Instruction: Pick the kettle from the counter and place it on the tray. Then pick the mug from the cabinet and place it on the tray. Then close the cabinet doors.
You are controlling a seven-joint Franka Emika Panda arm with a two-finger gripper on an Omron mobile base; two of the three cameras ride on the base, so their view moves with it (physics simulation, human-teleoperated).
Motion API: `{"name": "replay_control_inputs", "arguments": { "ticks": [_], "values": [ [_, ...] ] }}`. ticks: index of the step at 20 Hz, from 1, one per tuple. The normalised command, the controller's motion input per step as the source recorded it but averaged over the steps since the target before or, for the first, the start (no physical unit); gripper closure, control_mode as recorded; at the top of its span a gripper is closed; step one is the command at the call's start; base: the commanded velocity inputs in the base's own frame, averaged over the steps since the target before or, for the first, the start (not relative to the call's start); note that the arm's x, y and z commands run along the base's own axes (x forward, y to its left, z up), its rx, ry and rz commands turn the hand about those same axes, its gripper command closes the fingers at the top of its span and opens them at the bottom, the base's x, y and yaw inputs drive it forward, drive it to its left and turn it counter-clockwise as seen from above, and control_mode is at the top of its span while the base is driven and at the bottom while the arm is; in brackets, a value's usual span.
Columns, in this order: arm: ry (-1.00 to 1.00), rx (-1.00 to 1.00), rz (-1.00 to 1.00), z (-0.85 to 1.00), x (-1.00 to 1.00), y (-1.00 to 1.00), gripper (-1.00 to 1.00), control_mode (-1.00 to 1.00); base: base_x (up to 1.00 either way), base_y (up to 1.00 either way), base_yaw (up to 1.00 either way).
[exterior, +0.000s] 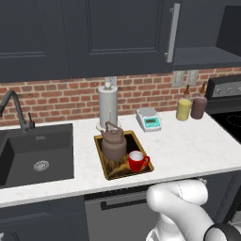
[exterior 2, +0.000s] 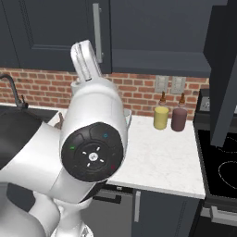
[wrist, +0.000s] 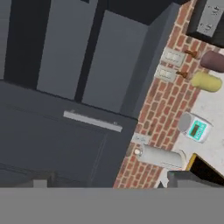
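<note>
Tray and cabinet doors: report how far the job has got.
Done: the kettle and the mug both stand on the tray. In hand: closing the cabinet doors. The left base view shows one door flat and shut; in the right base view another door on the right stands swung out, edge-on. Left: shutting that door. Whether the gripper is open or shut cannot be told.

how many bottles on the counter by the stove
2: a yellow bottle and a dark red bottle beside it, against the brick wall; none seem hidden.

Kettle [exterior: 113, 141] and red mug [exterior: 137, 161] upright on tray [exterior: 103, 158]; one cabinet door still open.
</note>
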Motion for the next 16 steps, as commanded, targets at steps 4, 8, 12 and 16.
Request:
{"name": "replay_control_inputs", "arguments": {
  "ticks": [4, 8, 12, 16],
  "values": [
    [-0.06, 0.27, -0.07, 0.0, -0.04, -0.3, -1.0, -1.0, 0.0, 0.0, 0.0],
    [-0.04, 0.23, -0.08, 0.04, 0.0, -0.36, -1.0, -1.0, 0.0, 0.0, 0.0],
    [-0.08, 0.1, -0.07, 0.12, 0.0, -0.28, -1.0, -1.0, 0.0, 0.0, 0.0],
    [-0.09, 0.01, -0.09, 0.16, 0.0, -0.29, -1.0, -1.0, 0.0, 0.0, 0.0]
  ]
}}
